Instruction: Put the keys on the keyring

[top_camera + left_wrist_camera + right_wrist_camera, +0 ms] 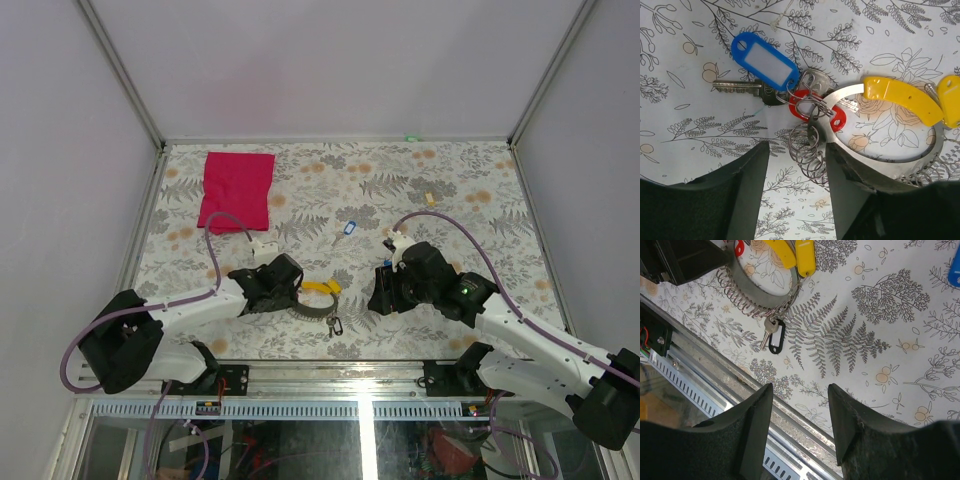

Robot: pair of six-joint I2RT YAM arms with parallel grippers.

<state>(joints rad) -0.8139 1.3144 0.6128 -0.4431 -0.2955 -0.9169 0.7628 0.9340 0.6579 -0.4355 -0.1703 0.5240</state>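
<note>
The keyring [842,145], a grey metal band with a wire coil [807,150], lies near the table's front; it also shows in the top view [318,305] and the right wrist view [762,297]. On or against it lie a blue-tagged key [765,60], a red tag [837,119], yellow tags [900,97] and a black-tagged key [775,337]. My left gripper [797,167] is open, with the coil between its fingers and its right finger against the band. Another blue-tagged key [347,229] lies apart. My right gripper [800,415] is open and empty, right of the ring.
A red cloth [237,188] lies at the back left. A small tan block [430,198] sits at the back right. The table's metal front rail [715,375] runs just under my right gripper. The two grippers [290,290] [380,295] flank the ring.
</note>
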